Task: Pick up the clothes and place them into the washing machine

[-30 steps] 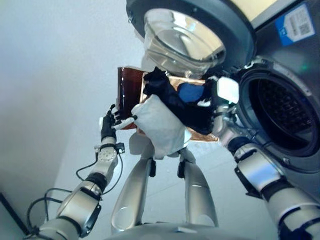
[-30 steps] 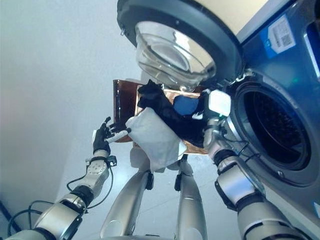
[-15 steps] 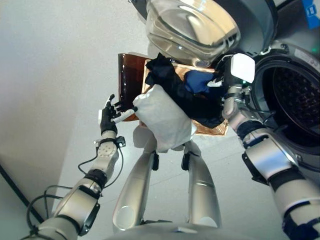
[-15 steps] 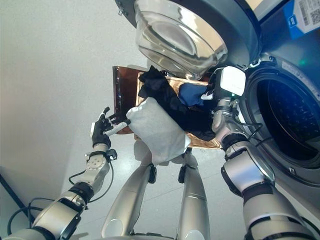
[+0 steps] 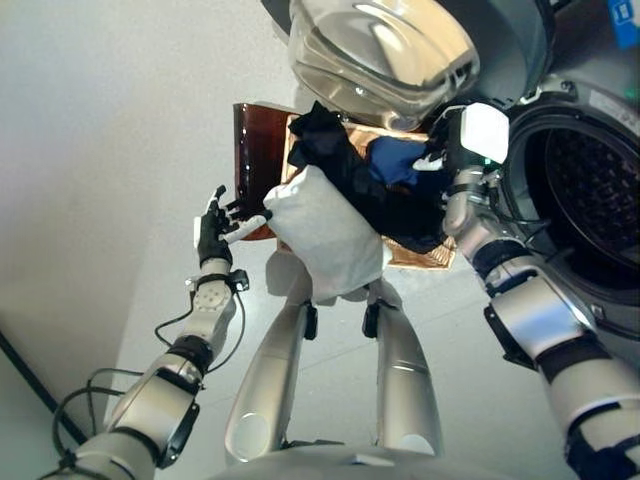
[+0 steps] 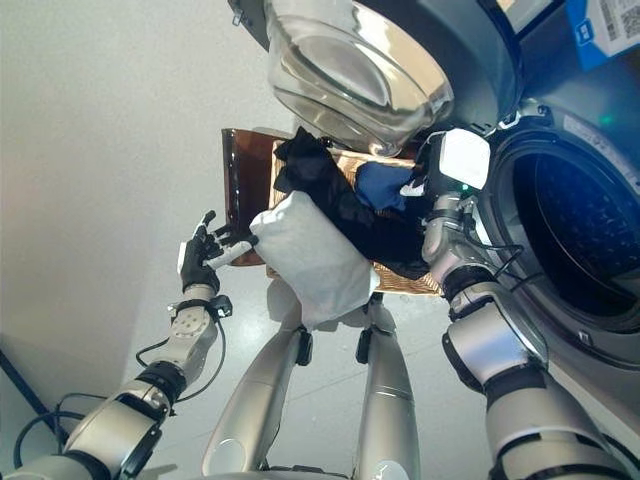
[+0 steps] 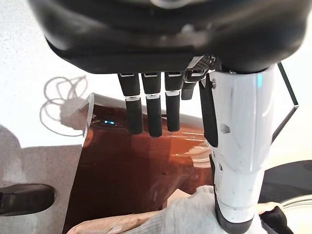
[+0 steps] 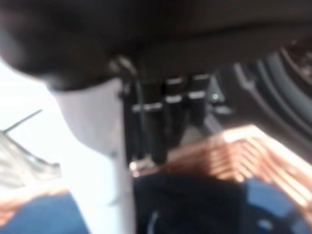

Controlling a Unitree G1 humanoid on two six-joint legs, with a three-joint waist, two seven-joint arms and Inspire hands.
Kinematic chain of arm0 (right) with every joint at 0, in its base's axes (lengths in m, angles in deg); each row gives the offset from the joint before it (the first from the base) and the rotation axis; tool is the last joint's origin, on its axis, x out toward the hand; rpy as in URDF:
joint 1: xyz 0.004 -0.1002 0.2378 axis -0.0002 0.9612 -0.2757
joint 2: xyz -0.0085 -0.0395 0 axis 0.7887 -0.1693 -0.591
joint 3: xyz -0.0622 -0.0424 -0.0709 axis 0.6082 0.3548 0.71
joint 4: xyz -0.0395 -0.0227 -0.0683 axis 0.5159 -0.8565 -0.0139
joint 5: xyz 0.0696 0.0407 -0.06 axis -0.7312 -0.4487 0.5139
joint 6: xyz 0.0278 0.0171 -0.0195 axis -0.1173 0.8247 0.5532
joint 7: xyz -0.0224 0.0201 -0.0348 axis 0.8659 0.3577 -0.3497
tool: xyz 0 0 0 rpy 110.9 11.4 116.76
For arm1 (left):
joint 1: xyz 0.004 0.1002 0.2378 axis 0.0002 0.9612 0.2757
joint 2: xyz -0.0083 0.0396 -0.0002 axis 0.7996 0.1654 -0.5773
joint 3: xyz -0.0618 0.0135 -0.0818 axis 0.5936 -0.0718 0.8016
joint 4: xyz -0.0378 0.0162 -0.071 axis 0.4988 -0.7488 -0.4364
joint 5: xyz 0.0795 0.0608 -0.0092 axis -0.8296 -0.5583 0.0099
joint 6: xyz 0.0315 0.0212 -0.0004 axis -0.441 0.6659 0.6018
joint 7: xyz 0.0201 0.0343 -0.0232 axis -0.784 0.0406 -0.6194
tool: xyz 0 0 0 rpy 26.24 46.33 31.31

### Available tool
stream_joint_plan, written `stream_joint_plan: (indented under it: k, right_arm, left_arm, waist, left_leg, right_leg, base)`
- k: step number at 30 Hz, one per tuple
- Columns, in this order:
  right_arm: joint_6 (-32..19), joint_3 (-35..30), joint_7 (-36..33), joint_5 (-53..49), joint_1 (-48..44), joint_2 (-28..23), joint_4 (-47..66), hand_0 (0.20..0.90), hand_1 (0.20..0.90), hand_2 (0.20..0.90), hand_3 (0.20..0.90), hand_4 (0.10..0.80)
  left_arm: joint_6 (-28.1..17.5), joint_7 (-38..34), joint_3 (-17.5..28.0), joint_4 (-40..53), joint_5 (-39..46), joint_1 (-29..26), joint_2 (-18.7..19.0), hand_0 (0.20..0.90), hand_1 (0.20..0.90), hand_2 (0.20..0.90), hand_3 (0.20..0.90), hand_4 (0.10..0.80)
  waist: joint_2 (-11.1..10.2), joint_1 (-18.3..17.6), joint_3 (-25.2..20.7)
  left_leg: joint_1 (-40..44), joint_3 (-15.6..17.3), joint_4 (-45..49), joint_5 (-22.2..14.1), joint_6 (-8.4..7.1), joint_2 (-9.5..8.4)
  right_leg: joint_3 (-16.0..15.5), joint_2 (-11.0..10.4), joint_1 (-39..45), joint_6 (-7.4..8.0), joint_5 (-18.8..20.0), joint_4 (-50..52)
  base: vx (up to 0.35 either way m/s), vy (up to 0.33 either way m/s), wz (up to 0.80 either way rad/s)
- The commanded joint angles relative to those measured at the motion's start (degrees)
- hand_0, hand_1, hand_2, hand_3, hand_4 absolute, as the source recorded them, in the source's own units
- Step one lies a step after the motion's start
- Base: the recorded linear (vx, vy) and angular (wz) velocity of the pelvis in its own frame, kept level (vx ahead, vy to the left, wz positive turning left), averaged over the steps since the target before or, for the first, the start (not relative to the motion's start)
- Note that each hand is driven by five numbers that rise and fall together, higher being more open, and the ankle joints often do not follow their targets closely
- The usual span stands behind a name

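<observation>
A shallow wicker basket (image 5: 422,258) rests on a dark brown box (image 5: 256,150) beside the washing machine. In it lie a white garment (image 5: 325,235) that hangs over the near rim, a black garment (image 5: 350,178) and a blue garment (image 5: 395,160). My left hand (image 5: 212,235) is open by the box's left side. In the left wrist view its fingers (image 7: 153,105) are straight and its thumb (image 7: 239,146) touches the white garment (image 7: 185,219). My right hand (image 5: 437,160) is at the basket's right rim, its straight fingers (image 8: 165,112) over the black cloth (image 8: 190,204).
The washing machine's open drum (image 5: 590,190) is at the right, close to my right hand. Its round glass door (image 5: 380,45) hangs open above the basket. Pale floor (image 5: 100,150) spreads to the left of the box.
The camera has shifted, so the whole scene sits a little higher. My right hand has moved slightly toward the machine's opening. My left hand and the clothes keep their places.
</observation>
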Motion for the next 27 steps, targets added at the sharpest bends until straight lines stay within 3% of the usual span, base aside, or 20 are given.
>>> stream_joint_plan:
  k: [1,19,27]
  right_arm:
    - [-0.8,4.0,2.9,2.6,4.3,4.4,0.8,0.9,0.9,0.9,0.9,0.8]
    - [0.2,3.2,2.1,5.8,14.6,11.1,1.3,0.9,0.9,0.9,0.9,0.8]
    - [0.5,3.9,1.6,6.7,13.9,11.6,1.8,0.9,0.9,0.9,0.9,0.8]
  left_arm:
    - [2.4,0.9,-0.8,-6.1,-1.9,-0.2,-4.6,0.9,0.9,0.9,0.9,0.8]
    - [3.0,0.7,1.1,-10.4,-2.1,1.0,-6.0,0.9,0.9,0.9,0.9,0.8]
    - [2.6,0.2,1.0,-9.9,-1.2,0.4,-6.3,0.9,0.9,0.9,0.9,0.8]
  waist:
    - [-1.6,-0.3,-0.7]
    - [-3.0,-1.2,-1.9]
    - [-2.8,-1.2,-1.1]
  left_leg:
    - [-2.3,0.2,7.6,-5.8,-2.88,-0.64]
    - [4.9,0.1,5.0,-5.3,-3.01,-0.4]
    - [4.3,0.1,4.7,-4.8,-3.02,-0.49]
  right_leg:
    - [-1.5,-2.8,6.1,2.67,5.2,-8.5]
    - [-1.5,-2.3,13.3,2.7,6.2,-11.3]
    - [-1.5,-2.2,12.6,2.44,6.1,-11.2]
  base:
    - [0.009,-0.005,-0.06]
    - [0.001,-0.008,-0.01]
    - [0.0,0.0,0.0]
